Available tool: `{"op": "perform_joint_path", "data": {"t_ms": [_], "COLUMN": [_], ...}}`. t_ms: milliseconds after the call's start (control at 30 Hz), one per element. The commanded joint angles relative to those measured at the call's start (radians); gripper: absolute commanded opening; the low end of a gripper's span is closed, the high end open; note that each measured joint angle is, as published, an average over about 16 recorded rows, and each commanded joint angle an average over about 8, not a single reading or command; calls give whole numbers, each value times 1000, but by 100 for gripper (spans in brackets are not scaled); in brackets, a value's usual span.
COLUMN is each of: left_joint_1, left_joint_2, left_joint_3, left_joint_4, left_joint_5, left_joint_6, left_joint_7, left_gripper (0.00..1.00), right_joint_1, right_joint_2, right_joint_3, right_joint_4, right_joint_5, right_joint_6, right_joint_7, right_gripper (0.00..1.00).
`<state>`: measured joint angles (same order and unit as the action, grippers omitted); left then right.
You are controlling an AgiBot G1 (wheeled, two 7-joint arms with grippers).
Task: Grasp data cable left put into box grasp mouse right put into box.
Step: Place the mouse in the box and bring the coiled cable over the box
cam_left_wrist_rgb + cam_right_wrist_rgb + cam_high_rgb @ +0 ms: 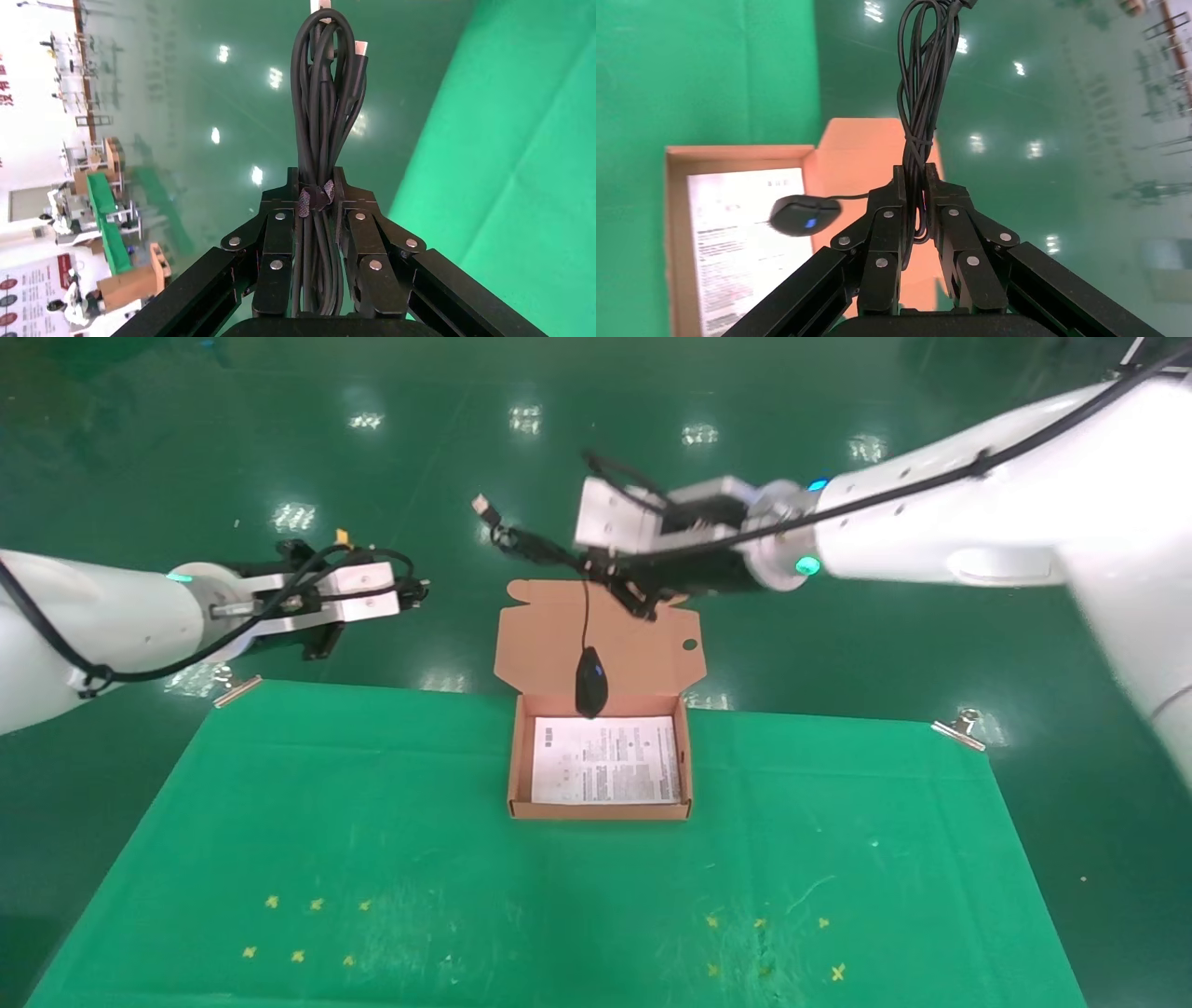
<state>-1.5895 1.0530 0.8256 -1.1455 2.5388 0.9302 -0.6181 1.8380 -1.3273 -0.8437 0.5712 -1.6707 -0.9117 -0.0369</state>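
- The green cloth [372, 840] covers the table in front of me, held at its far corners by two metal clips [959, 728].
- My right arm reaches in from two o'clock, and my right gripper [633, 596] hangs above the far side of the box, over its raised flap lid [559, 635].
- My left arm comes in from ten o'clock; my left gripper [410, 590] is held in the air past the far left edge of the cloth, well apart from the box.
- The box [518, 766] sits open at twelve o'clock on the cloth, toward its far edge, with a white printed sheet [605, 761] lining its bottom.
- The data cable [327, 105] is clamped between my left fingers [277, 260], the long flat coil sticking out beyond the tips (a small strap binds it right at the pinch).
- The mouse [591, 680] dangles above the far rim of the box, its blue wheel showing in my right wrist view.
- The cord [921, 84] of the mouse is bunched and pinched in my closed right fingers [880, 260], one strand running down to the mouse, with the USB plug [481, 505] sticking out toward eleven o'clock.
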Motion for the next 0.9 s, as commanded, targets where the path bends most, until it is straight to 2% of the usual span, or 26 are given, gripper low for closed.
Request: {"op": "perform_joint_path", "data": {"t_ms": [33, 300, 567, 900], "left_joint_1": [3, 6, 7, 7], "left_joint_2": [-3, -4, -4, -4], "left_joint_3": [0, 0, 0, -1], "left_joint_4": [-9, -19, -22, -22], "left_joint_5": [11, 18, 20, 20], "left_joint_6": [9, 15, 16, 16], "left_joint_7": [-12, -21, -23, -23], "left_gripper": [0, 0, 0, 0], "right_joint_1": [-8, -50, -89, -125], "right_joint_2": [-12, -31, -31, -26], "right_joint_3": [-3, -35, -88, -153], "right_joint_4": [-24, -50, -65, -157], "right_joint_5": [2, 54, 115, 125], "right_joint_6": [1, 23, 63, 90], "right_joint_7": [-13, -25, 5, 35], "right_gripper": [0, 0, 0, 0]}}
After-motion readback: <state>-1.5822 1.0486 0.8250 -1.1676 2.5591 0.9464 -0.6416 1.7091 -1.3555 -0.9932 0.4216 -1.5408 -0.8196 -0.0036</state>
